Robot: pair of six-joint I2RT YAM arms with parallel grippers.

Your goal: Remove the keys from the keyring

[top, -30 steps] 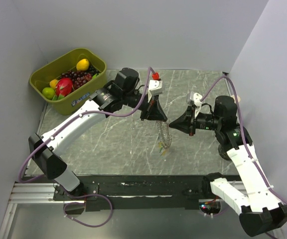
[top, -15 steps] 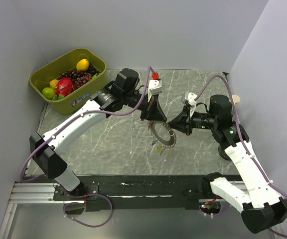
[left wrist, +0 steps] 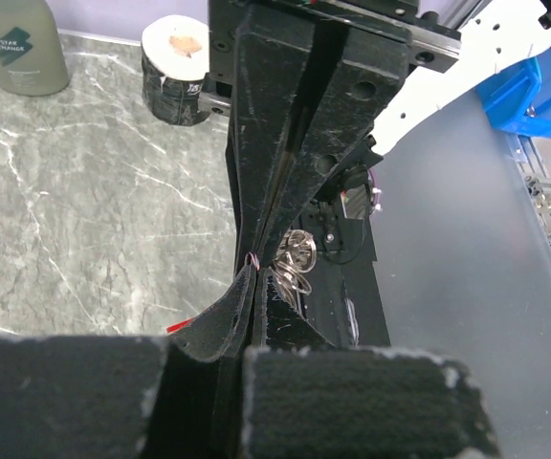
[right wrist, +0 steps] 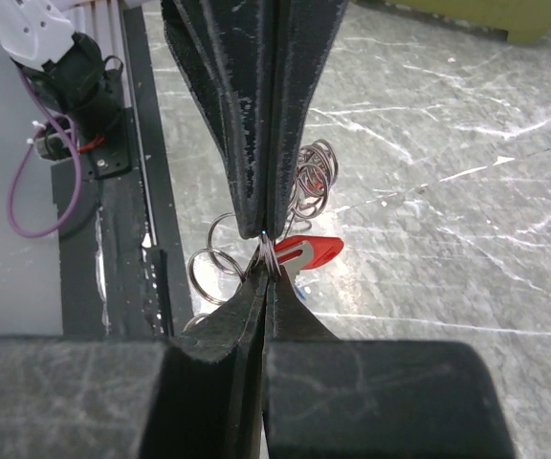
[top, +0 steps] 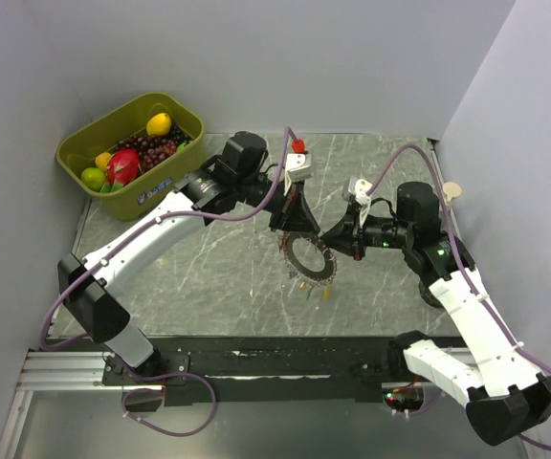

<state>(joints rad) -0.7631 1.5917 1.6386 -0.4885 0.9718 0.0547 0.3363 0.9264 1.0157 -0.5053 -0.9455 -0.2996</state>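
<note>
Left gripper [top: 298, 231], right gripper [top: 326, 237]: both jaws pinched tight on keyring [top: 327, 269], tips meeting above mid-table [top: 218, 273]. Loop hangs below tips; keys [top: 310, 284] dangle beneath, red key [right wrist: 310, 251] nearest.

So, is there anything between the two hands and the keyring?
Nothing visible stands between them. The left hand and the right hand are both shut on the keyring, tip against tip.

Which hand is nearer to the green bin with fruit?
Left. The left hand pinches the keyring on the side toward the bin; the right hand pinches it from the far side.
</note>
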